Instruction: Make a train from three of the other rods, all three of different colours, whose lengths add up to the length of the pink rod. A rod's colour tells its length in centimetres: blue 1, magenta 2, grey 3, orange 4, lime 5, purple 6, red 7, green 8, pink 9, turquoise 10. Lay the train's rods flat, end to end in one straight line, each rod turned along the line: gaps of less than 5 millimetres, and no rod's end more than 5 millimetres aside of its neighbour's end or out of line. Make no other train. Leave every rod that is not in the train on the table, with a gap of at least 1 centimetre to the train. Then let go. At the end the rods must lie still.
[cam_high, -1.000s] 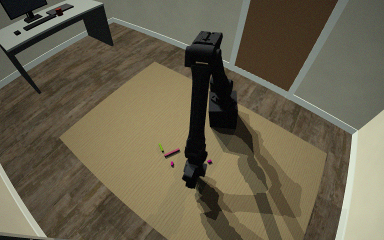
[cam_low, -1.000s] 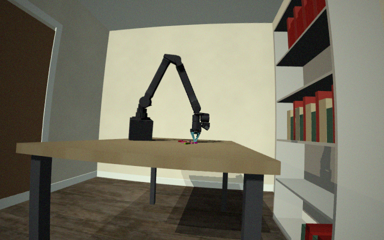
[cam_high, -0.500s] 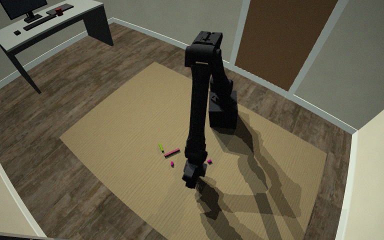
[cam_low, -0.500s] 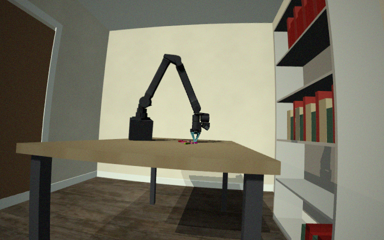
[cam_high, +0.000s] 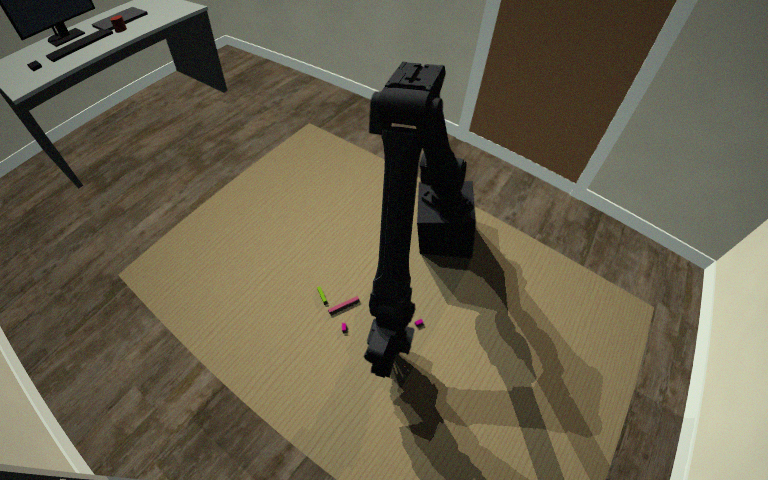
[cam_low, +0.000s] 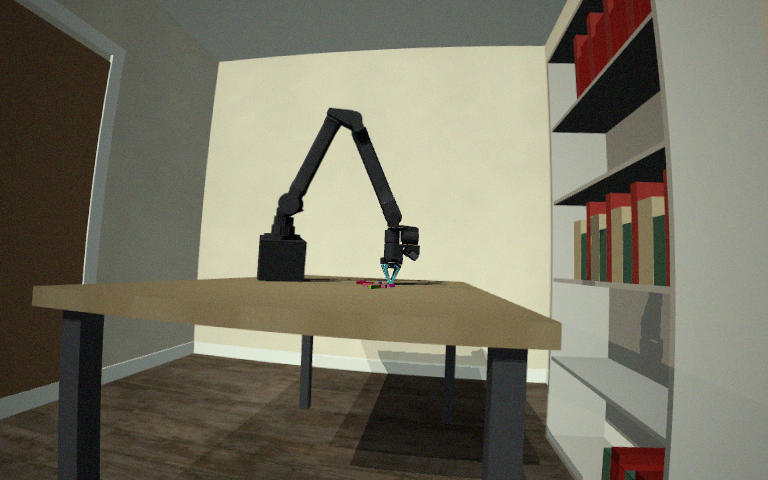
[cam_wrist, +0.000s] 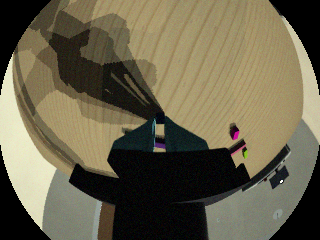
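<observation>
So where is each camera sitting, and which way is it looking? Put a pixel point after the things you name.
Top: high above the wooden table (cam_high: 226, 243) (cam_low: 283, 308) (cam_wrist: 200, 65), looking steeply down; it shows the whole black arm (cam_high: 399, 209) (cam_low: 373, 169) from above.

Exterior: off to one side, about table height, looking level across it; it shows the arm side-on and the gripper's (cam_low: 390, 277) (cam_wrist: 159, 131) light-blue fingers.

Wrist: on the arm near the gripper, looking down past the dark gripper body and fingers at the tabletop.

Top and wrist both show the short lime rod (cam_high: 322, 295) (cam_low: 374, 286) (cam_wrist: 245, 153).
</observation>
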